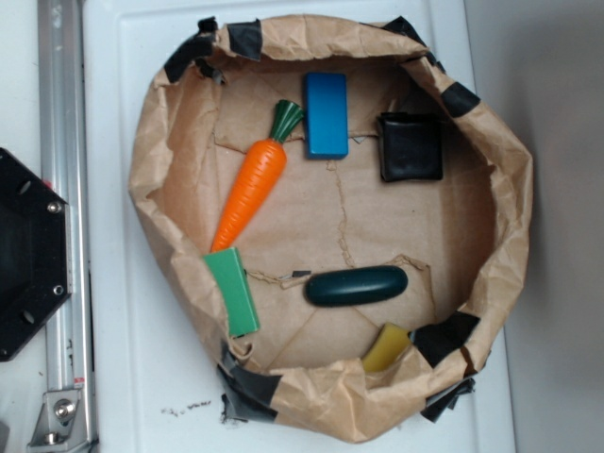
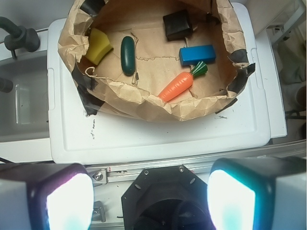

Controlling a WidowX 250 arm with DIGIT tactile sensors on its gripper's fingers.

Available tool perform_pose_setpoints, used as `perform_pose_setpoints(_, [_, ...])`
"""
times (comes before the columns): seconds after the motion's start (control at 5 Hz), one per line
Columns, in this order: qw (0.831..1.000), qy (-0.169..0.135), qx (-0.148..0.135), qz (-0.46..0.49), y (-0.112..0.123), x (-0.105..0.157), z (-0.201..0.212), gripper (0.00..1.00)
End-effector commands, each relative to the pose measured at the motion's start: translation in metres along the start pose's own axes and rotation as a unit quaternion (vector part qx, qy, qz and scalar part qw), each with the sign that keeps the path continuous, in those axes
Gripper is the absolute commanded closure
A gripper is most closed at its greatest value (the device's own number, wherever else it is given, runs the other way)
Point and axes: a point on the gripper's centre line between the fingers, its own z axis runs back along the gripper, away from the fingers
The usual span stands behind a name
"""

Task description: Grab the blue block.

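- Jaws of the gripper (image 2: 149,203) appear only in the wrist view, spread wide apart and holding nothing, with two glowing pads (image 2: 69,201) at the bottom corners of the frame.
- Wrist view: the gripper hangs well apart from the paper bowl (image 2: 144,103), over a black base plate (image 2: 160,199).
- Inside the bowl, the blue block (image 2: 197,54) lies flat, just above the carrot (image 2: 181,82)'s green top.
- Black square piece (image 2: 178,25) sits near the block; a dark green oval (image 2: 127,55) and yellow piece (image 2: 97,46) lie further off.
- Exterior view: the bowl (image 1: 330,406) rests on a white bench (image 1: 113,75).
- Blue block (image 1: 327,114) lies beside the carrot (image 1: 251,186)'s leafy end, near the bowl's upper wall.
- Green block (image 1: 232,291) leans at the carrot's tip.
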Motion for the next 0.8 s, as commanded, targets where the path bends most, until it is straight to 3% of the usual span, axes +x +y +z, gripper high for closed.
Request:
perform_pose_setpoints(0.0, [1.0,0.0,0.0,0.0,0.0,0.0,0.0,0.0])
perform_pose_setpoints(0.2, [0.992,-0.021,0.022,0.122,0.022,0.045,-0.055,0.0])
perform_pose_setpoints(0.4, [0.969,-0.019,0.043,0.243,0.037,0.084,-0.092,0.0])
perform_pose_setpoints(0.6, [0.93,-0.027,0.052,0.362,0.057,0.122,-0.118,0.0])
